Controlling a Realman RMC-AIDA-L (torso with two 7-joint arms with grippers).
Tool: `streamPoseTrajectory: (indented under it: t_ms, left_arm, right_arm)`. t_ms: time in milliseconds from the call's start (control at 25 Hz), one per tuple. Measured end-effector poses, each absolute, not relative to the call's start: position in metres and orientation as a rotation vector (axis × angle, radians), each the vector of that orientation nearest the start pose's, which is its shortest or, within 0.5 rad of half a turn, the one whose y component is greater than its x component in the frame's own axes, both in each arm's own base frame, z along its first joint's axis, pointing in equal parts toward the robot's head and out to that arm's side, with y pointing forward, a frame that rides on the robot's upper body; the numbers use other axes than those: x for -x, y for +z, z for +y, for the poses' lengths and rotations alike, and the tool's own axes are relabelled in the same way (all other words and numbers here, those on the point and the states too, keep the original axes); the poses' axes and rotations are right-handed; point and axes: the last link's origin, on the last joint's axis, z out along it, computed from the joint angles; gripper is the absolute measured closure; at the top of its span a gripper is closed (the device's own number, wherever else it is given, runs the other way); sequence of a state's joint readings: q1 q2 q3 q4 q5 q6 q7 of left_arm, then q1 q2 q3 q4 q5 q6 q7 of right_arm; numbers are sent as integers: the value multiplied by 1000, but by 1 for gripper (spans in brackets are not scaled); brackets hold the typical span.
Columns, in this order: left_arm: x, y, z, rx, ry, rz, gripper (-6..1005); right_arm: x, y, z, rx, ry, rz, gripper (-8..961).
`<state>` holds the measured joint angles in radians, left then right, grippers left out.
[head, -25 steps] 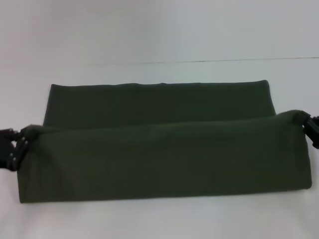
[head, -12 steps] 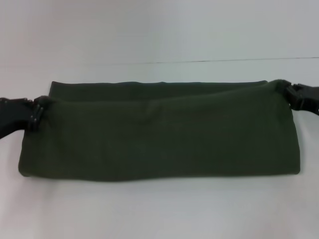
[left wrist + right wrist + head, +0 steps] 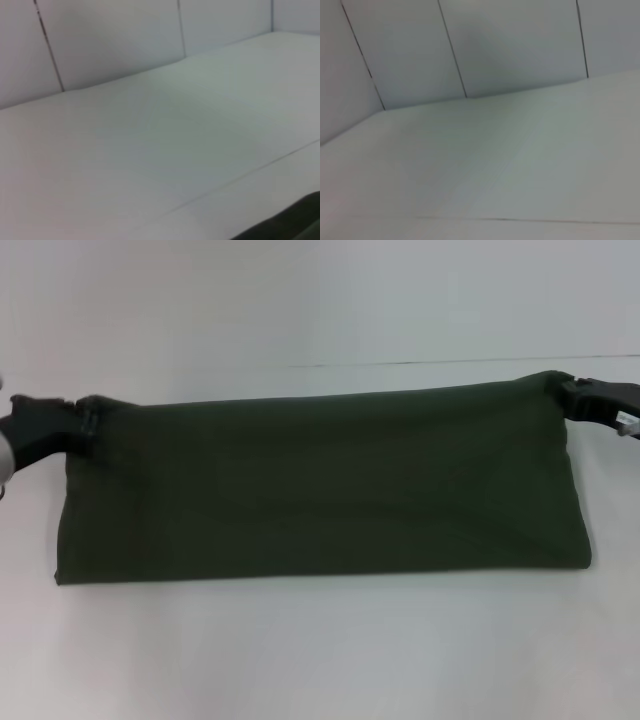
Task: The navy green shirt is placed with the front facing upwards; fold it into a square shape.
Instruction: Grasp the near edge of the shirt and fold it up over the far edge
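Pinching shirt (image 3: 320,485) far corners: left pincer (image 3: 82,422), right pincer (image 3: 562,390).

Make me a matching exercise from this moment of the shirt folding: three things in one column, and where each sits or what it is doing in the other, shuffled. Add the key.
Things:
1. dark olive-green cotton shirt
2. black left gripper
3. black right gripper

Places or states:
A. shut on the shirt's far corner at the robot's right
B. folded into a long band lying across the white table
C. shut on the shirt's far corner at the robot's left

Pairs: 1-B, 2-C, 3-A
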<state>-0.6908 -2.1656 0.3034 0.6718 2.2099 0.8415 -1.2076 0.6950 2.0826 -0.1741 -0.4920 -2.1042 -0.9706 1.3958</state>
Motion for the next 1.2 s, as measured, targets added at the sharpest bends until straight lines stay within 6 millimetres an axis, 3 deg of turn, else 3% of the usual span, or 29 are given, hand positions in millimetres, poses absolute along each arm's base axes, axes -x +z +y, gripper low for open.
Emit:
streamPoseTrajectory:
  t_ms: [520, 1000, 1200]
  left_arm:
    - [281, 15, 453, 2013, -114, -562, 814]
    - [267, 8, 468, 1979, -60, -539, 805]
    - [267, 7, 470, 1961, -41, -545, 801]
  right_arm:
    - [-306, 14, 433, 1939, 469, 1006, 913]
    - [-306, 22, 441, 1900, 449, 989, 912]
    - [-303, 14, 445, 1896, 399, 987, 912]
